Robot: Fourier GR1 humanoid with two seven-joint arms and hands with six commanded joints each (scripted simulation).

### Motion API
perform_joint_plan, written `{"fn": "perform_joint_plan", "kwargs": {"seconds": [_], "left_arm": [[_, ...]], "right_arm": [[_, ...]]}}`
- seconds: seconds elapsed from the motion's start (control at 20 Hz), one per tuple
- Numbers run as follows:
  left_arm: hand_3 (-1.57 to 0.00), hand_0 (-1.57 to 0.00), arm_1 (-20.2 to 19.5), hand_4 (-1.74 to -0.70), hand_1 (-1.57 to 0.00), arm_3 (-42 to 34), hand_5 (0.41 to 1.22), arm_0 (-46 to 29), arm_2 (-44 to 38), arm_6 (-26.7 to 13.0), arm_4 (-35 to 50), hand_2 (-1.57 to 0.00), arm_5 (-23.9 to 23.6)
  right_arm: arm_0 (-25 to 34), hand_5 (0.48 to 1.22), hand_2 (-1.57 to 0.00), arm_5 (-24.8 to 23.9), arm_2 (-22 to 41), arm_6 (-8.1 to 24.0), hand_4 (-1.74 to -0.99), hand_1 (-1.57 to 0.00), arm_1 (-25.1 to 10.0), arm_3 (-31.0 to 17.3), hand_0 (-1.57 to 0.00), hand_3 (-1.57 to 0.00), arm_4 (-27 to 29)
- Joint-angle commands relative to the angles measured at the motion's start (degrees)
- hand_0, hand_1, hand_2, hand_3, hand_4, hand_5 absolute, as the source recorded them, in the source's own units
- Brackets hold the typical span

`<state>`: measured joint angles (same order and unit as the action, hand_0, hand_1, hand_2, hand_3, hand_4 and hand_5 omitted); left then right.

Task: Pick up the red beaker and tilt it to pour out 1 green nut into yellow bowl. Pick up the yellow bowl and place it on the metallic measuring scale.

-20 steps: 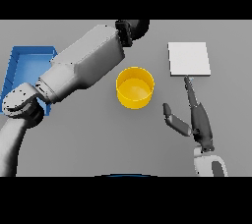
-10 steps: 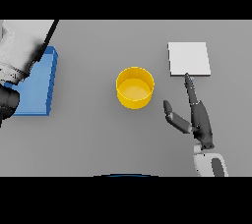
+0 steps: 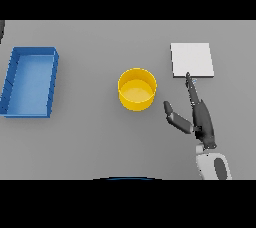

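**Yellow bowl not yet gripped; transfer to the scale remains**

Yellow bowl (image 3: 137, 89) stands upright at the centre of the grey table (image 3: 90, 137). Its inside shows only yellow; whether a green nut lies in it cannot be told from the head view. No red beaker is visible anywhere on the table, so the state of the pouring step cannot be confirmed.

The right hand (image 3: 200, 117) lies on the right side, nearer than the bowl and apart from it. Its fingers (image 3: 192, 88) are straight and extended toward the far side, the tips reaching the near edge of the scale (image 3: 192, 59); the thumb (image 3: 176, 116) is spread out to the left, toward the bowl. The hand holds nothing.

The left hand is not in view.

The scale is a pale square plate, far right of the bowl and near it, with nothing on it. A blue tray (image 3: 15, 79) sits at the left, well apart from the bowl.

Judged status: gripping the bowl, lifting it and setting it on the scale are all still to do.
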<state>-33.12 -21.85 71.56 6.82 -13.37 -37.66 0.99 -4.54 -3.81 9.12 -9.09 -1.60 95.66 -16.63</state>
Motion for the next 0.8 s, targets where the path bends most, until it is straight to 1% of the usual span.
{"fn": "perform_joint_plan", "kwargs": {"seconds": [0.0, 0.05, 0.1, 0.15, 0.2, 0.3, 0.35, 0.4, 0.45, 0.5, 0.55, 0.6, 0.65, 0.75], "left_arm": [[-1.45, -1.57, -0.20, -1.74, -1.57, -1.74, 1.221, -2.90, -1.68, -0.87, 2.27, -1.57, -1.45], [-1.46, -1.57, -0.17, -1.74, -1.57, -3.60, 1.221, -5.35, -2.97, -2.07, 4.22, -1.57, -2.50], [-1.47, -1.57, -0.07, -1.74, -1.57, -5.66, 1.221, -7.98, -4.28, -4.12, 6.21, -1.57, -3.19], [-1.47, -1.57, -0.26, -1.74, -1.57, -8.59, 1.221, -10.71, -5.19, -5.45, 7.96, -1.57, -3.32], [-1.47, -1.57, 0.33, -1.74, -1.57, -11.63, 1.221, -13.69, -5.95, -6.01, 9.72, -1.57, -4.31], [-1.48, -1.57, 0.47, -1.74, -1.57, -17.99, 1.221, -18.72, -7.00, -8.38, 12.14, -1.57, -5.30], [-1.48, -1.57, 0.48, -1.74, -1.57, -20.93, 1.221, -21.30, -7.29, -10.46, 12.82, -1.57, -5.92], [-1.46, -1.57, 1.18, -1.74, -1.57, -23.67, 1.221, -23.98, -7.77, -12.65, 13.93, -1.57, -6.71], [-1.45, -1.57, 1.58, -1.74, -1.57, -26.96, 1.221, -26.36, -8.01, -14.36, 14.81, -1.57, -7.06], [-1.44, -1.57, 1.99, -1.74, -1.57, -30.12, 1.221, -29.14, -8.19, -14.28, 15.58, -1.57, -7.81], [-1.44, -1.57, 2.53, -1.74, -1.57, -32.79, 1.221, -31.50, -8.13, -14.72, 16.01, -1.57, -8.55], [-1.45, -1.57, 3.54, -1.74, -1.57, -34.91, 1.221, -33.75, -7.95, -14.53, 16.42, -1.57, -9.63], [-1.45, -1.57, 3.96, -1.74, -1.57, -36.28, 1.221, -35.28, -8.18, -15.71, 16.68, -1.57, -10.45], [-1.50, -1.57, 4.68, -1.74, -1.57, -39.67, 1.221, -38.23, -8.57, -15.74, 17.78, -1.57, -11.12]], "right_arm": [[0.00, 0.651, 0.00, -0.18, 0.02, 0.41, -1.053, 0.00, 0.15, 0.16, 0.00, 0.00, -0.05], [-0.42, 0.652, 0.00, -0.67, 0.59, 0.35, -1.048, 0.00, 0.09, 0.67, 0.00, 0.00, -1.30], [-0.27, 0.651, 0.00, -0.70, 0.51, 0.29, -1.047, 0.00, -0.03, 0.49, 0.00, 0.00, -1.37], [-0.29, 0.651, 0.00, -0.76, 0.09, 0.95, -1.048, 0.00, -0.71, 0.24, 0.00, 0.00, -1.61], [0.27, 0.648, 0.00, -1.48, 0.55, 2.14, -1.052, 0.00, -0.23, -0.16, 0.00, 0.00, -2.72], [-0.33, 0.649, 0.00, -1.13, 0.74, 1.26, -1.046, 0.00, -0.79, 0.75, 0.00, 0.00, -2.90], [-0.53, 0.650, 0.00, -0.69, 0.79, 1.03, -1.041, 0.00, -0.77, 0.91, 0.00, 0.00, -2.43], [0.48, 0.650, 0.00, -0.64, 0.36, 1.87, -1.035, 0.00, -1.15, 0.75, 0.00, 0.00, -2.32], [-0.08, 0.648, 0.00, -0.50, 0.49, 1.50, -1.026, 0.00, -1.04, 0.78, 0.00, 0.00, -2.15], [-1.16, 0.645, 0.00, -0.71, 0.76, 1.05, -1.020, 0.00, -1.22, 1.22, 0.00, 0.00, -2.79], [-1.14, 0.645, 0.00, -0.78, 0.84, 0.88, -1.018, 0.00, -0.85, 0.41, 0.00, 0.00, -2.74], [-0.65, 0.646, 0.00, -0.82, 0.30, 1.11, -1.020, 0.00, -1.05, 0.27, 0.00, 0.00, -2.31], [-1.22, 0.646, 0.00, -0.39, 0.27, 0.39, -1.015, 0.00, -1.07, 0.46, 0.00, 0.00, -1.65], [-1.30, 0.647, 0.00, -0.21, 0.71, 0.37, -1.005, 0.00, -0.53, 0.80, 0.00, 0.00, -1.52]]}}
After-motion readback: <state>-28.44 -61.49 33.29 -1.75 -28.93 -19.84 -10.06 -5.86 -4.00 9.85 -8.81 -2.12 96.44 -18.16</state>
